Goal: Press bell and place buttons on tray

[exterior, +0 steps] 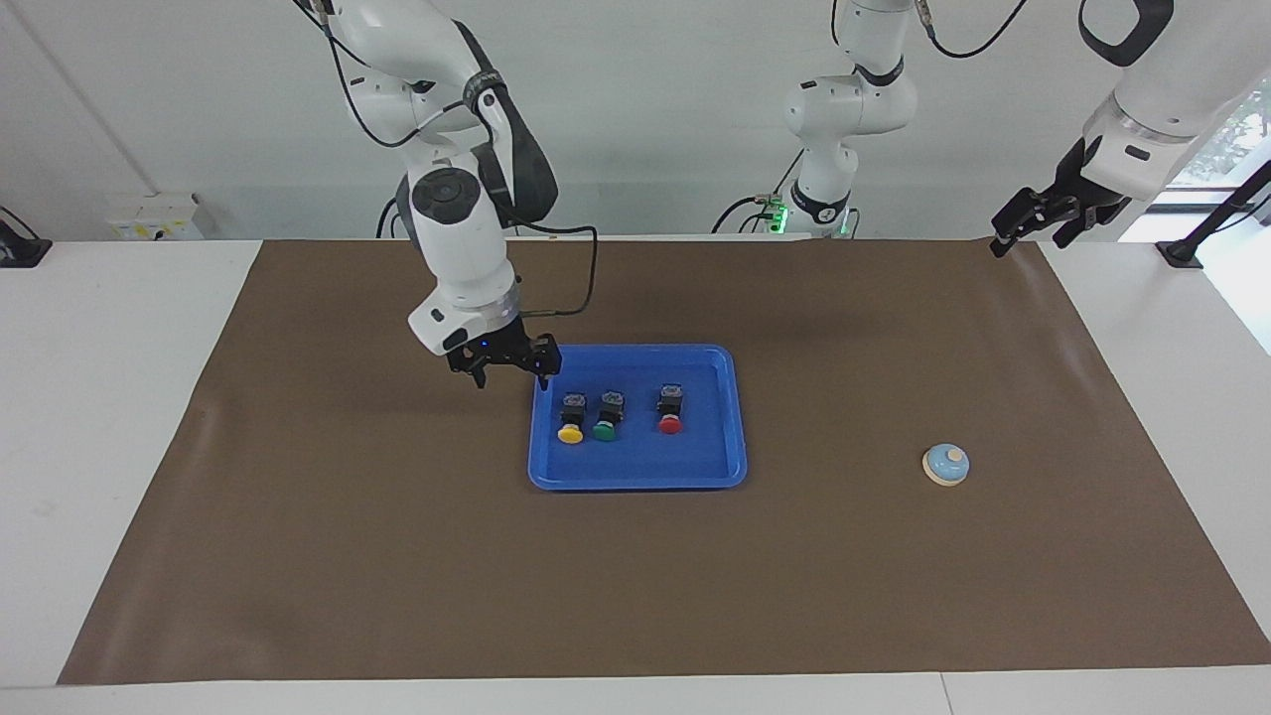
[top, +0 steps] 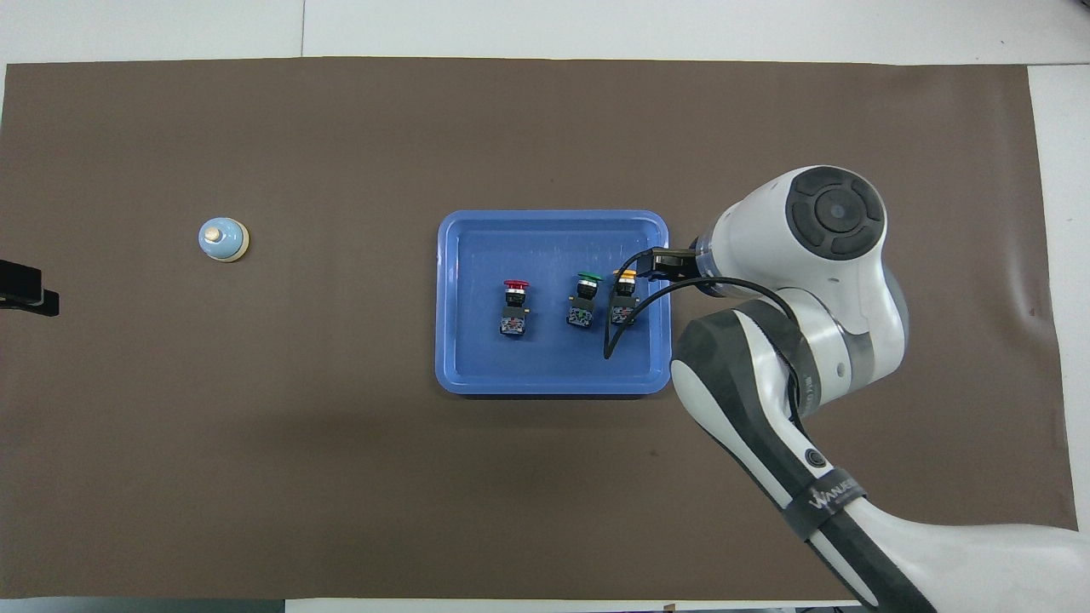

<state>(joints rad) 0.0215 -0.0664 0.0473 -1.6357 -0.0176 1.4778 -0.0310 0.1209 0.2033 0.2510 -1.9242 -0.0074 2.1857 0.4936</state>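
Note:
The blue tray [exterior: 635,475] [top: 553,385] lies mid-mat with all three buttons lying in it, caps pointing away from the robots: yellow [exterior: 571,418] [top: 624,300], green [exterior: 607,415] [top: 584,300], red [exterior: 670,410] [top: 514,307]. My right gripper [exterior: 512,379] hangs open and empty over the middle of the tray's edge at the right arm's end, close to the yellow button; in the overhead view the wrist hides it. The light-blue bell [exterior: 946,464] [top: 223,239] stands alone toward the left arm's end. My left gripper [exterior: 1028,243] [top: 25,289] waits open by the middle of the mat's edge there.
A brown mat [exterior: 397,556] covers the white table [exterior: 99,397]. The right arm's black cable [top: 626,323] dangles over the tray beside the yellow button. Both arm bases stand at the robots' edge of the table.

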